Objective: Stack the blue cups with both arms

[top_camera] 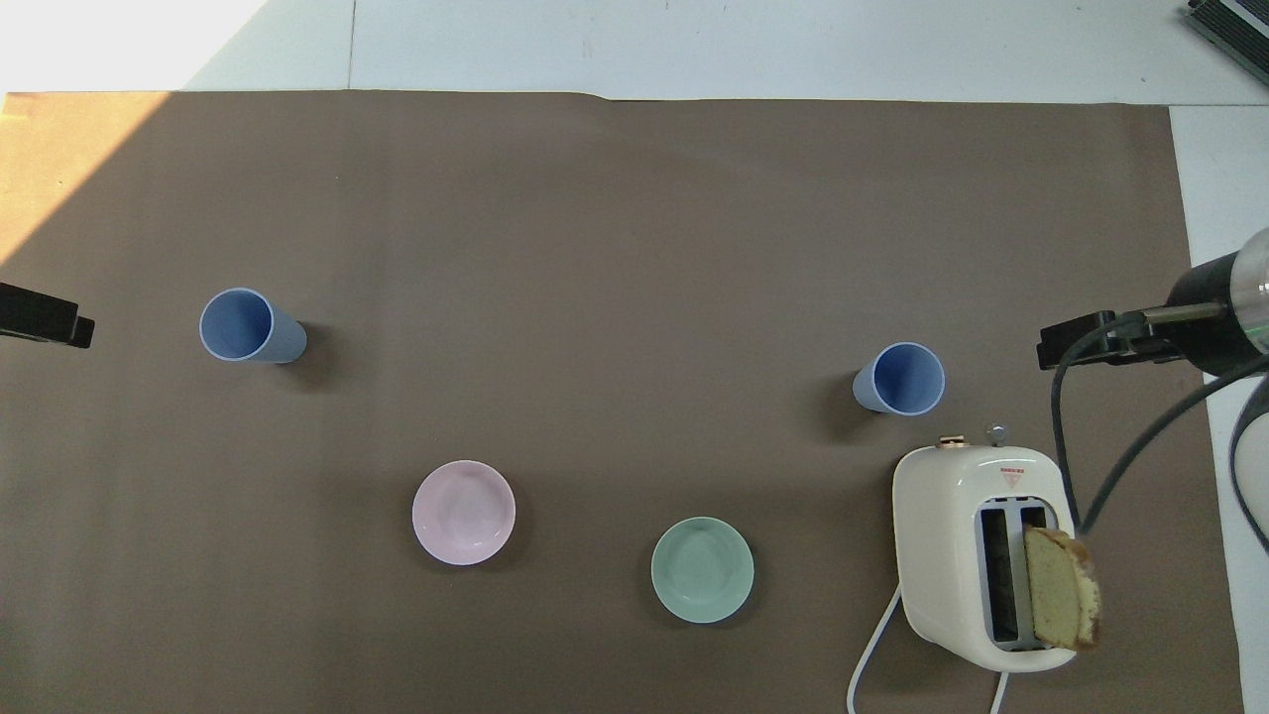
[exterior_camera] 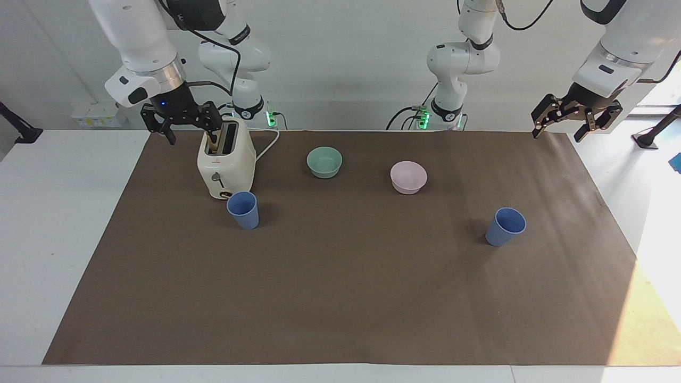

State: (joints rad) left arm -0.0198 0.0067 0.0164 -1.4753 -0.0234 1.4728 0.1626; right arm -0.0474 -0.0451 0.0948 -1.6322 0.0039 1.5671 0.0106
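Right now both blue cups are standing upright and well apart, one [exterior_camera: 243, 209] beside the toaster [exterior_camera: 225, 165] under the right gripper [exterior_camera: 182, 121], one [exterior_camera: 505, 226] toward the left arm's end, nearest the left gripper [exterior_camera: 574, 118]; both jaws are hanging open, empty.

blue cups [exterior_camera: 243, 209] [exterior_camera: 505, 226]: two
bowls: two, mint-green bowl [exterior_camera: 324, 161], pink bowl [exterior_camera: 408, 176]
toaster [exterior_camera: 225, 159]: one
bread slice [top_camera: 1061, 587]: one
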